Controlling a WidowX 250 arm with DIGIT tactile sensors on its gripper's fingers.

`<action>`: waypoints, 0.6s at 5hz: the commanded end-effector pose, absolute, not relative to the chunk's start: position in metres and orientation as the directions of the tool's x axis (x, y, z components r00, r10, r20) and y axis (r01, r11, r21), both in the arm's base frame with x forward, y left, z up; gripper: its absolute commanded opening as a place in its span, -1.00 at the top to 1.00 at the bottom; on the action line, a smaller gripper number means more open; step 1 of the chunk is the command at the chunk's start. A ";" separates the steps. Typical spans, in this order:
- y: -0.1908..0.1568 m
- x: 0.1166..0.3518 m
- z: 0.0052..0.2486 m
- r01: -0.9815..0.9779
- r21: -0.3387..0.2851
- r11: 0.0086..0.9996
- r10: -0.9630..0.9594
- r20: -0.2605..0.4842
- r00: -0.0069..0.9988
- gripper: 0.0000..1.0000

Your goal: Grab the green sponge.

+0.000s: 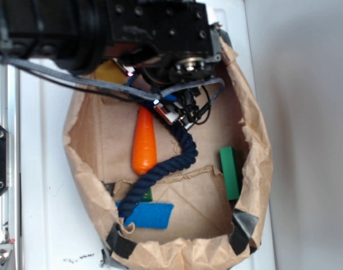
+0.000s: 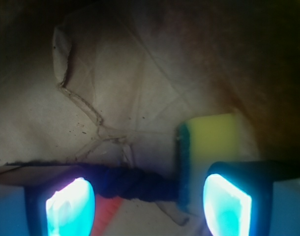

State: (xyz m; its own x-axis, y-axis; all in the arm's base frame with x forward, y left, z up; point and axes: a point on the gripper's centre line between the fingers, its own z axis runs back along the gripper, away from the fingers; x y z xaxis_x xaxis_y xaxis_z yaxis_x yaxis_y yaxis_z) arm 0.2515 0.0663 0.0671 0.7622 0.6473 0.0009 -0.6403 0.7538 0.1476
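Your gripper (image 2: 149,201) has its fingers (image 2: 71,206) spread apart with a stretch of dark blue rope (image 2: 135,183) and the sponge's left edge between them. In the wrist view the green sponge (image 2: 211,140) sits at about 4 o'clock, yellow foam showing and its thin green layer along the left edge; the right finger overlaps its lower part. In the exterior view you can only catch a sliver of yellow at 11 o'clock under the arm, at the far end of the paper bag (image 1: 256,169).

The main risk is the rope. It lies across the gap at the sponge's left edge, so if you close from here you could pinch rope instead of foam, or drag both. The second risk is alignment: the sponge is off to the right, so the right finger may land on top and squash it instead of straddling it. The carrot (image 1: 144,147) lies close by the left finger, but the green block (image 1: 230,171) and blue pad (image 1: 150,215) lie well apart, toward 6 o'clock, and shouldn't interfere.
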 end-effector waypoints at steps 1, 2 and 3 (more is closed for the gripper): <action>0.087 0.240 0.071 -0.664 0.151 0.732 0.659 0.088 0.747 -1.00; 0.095 0.243 0.056 -0.667 0.198 0.718 0.663 0.096 0.742 -1.00; 0.096 0.244 0.041 -0.669 0.218 0.710 0.660 0.124 0.741 -1.00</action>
